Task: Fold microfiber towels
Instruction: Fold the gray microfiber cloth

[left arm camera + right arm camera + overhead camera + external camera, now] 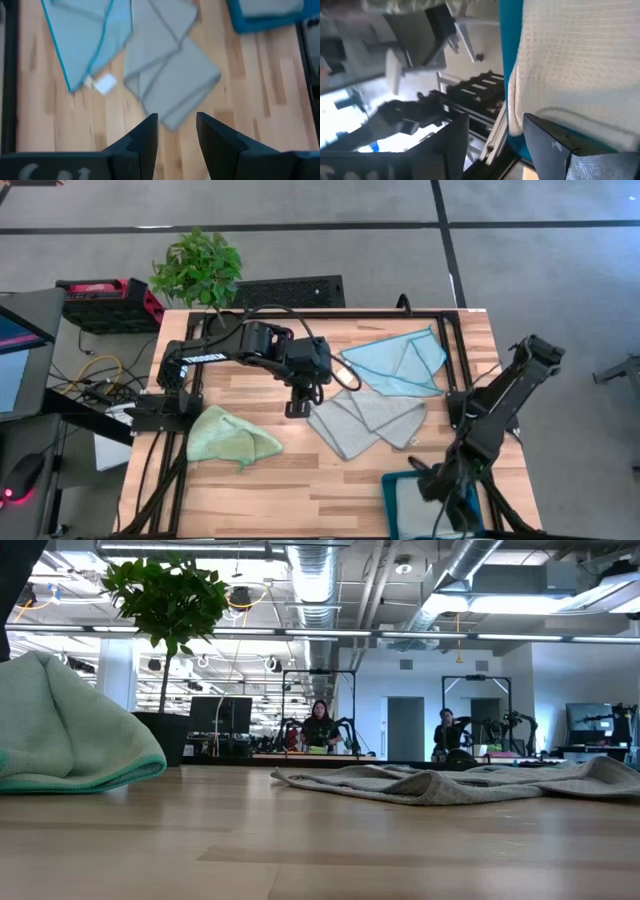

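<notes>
Right claw (fingers parted) over teal bin holding a towel.

A potted plant stands at the upper left of the high view, at the edge of the wooden table top. A red and black case sits left of it, and a teal bin lies at the table's lower right edge. In the low view, two people sit far back in the room.

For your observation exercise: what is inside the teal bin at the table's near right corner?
The teal bin holds a pale folded cloth. The right gripper covers part of it, so anything beneath stays hidden.
</notes>
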Action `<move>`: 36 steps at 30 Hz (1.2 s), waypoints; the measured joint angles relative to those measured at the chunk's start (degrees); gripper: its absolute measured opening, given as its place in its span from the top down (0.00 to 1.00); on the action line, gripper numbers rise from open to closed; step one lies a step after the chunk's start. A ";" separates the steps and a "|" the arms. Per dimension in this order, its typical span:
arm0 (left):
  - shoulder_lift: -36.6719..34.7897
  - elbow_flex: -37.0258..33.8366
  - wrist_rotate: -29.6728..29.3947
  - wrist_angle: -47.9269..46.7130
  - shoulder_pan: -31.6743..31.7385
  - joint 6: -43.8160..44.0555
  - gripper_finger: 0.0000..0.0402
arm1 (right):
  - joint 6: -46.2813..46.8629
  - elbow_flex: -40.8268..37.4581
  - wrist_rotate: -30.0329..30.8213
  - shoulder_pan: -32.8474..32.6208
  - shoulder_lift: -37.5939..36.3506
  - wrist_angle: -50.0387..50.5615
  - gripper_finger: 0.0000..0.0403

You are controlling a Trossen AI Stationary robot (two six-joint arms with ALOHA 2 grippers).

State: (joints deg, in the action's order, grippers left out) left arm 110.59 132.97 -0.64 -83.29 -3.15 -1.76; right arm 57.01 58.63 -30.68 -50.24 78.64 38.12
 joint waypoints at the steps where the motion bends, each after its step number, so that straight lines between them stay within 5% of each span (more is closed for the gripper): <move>1: 0.00 0.00 0.01 -1.55 -0.33 0.33 0.68 | 0.75 0.00 1.04 0.37 -1.59 1.00 0.49; 11: 0.00 0.00 -0.28 -6.78 -5.74 8.15 0.68 | 0.34 0.00 19.91 3.33 -16.40 6.33 0.52; 19: -0.02 -0.08 1.59 -6.74 -8.44 13.95 0.68 | -11.75 0.00 30.98 5.54 -22.48 7.31 0.52; 28: -0.22 -10.01 -5.17 -2.94 -5.70 20.90 0.68 | -26.54 0.00 32.87 11.87 -24.81 7.33 0.53; 36: -0.07 -28.45 -1.69 15.79 -1.20 9.70 0.68 | -36.27 0.00 32.75 17.67 -27.26 7.51 0.53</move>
State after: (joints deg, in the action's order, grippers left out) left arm 110.52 104.51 -2.34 -67.50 -4.34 7.94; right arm 20.74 58.63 2.07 -32.57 51.38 45.63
